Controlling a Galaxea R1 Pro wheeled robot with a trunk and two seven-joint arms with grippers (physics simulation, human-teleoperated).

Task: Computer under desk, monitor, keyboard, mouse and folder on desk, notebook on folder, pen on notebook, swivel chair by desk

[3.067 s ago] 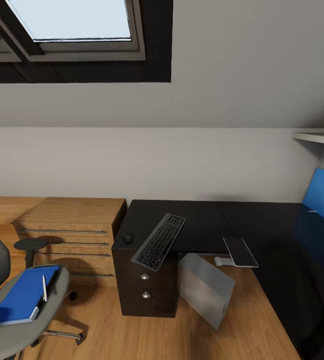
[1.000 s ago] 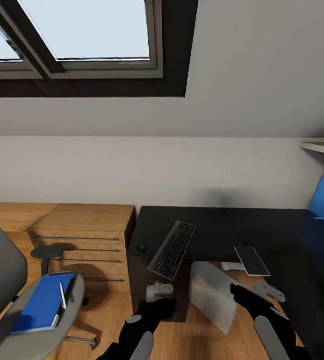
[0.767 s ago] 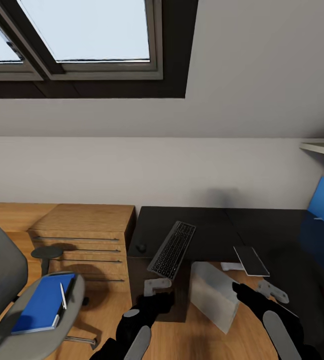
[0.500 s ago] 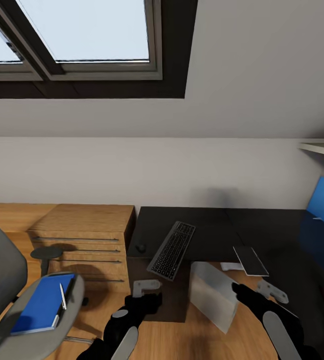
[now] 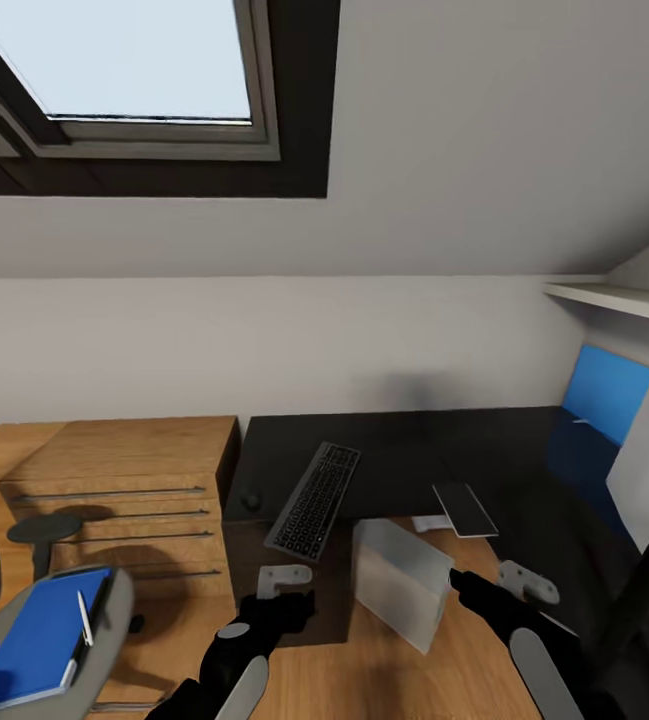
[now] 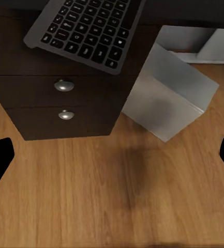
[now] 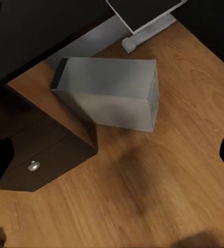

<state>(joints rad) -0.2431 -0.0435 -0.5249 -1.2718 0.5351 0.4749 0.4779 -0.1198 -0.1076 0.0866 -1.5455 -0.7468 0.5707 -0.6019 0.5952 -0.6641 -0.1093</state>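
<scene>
The desk (image 5: 414, 445) carries the keyboard (image 5: 313, 500), which overhangs its front edge, with the mouse (image 5: 253, 501) just beside it and the notebook (image 5: 464, 509) is on the chair.

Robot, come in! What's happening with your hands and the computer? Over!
Left gripper and right gripper open, empty. Computer tilted on floor by desk. Keyboard overhangs cabinet.

Wooden drawer chest (image 5: 124, 470): standing against the wall.
Dark cabinet (image 6: 60, 103): showing two round knobs.
Skylight (image 5: 124, 60): glowing overhead.

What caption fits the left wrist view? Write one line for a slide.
Keyboard overhanging the dark cabinet, grey computer tilted on the wood floor beside it.
</scene>
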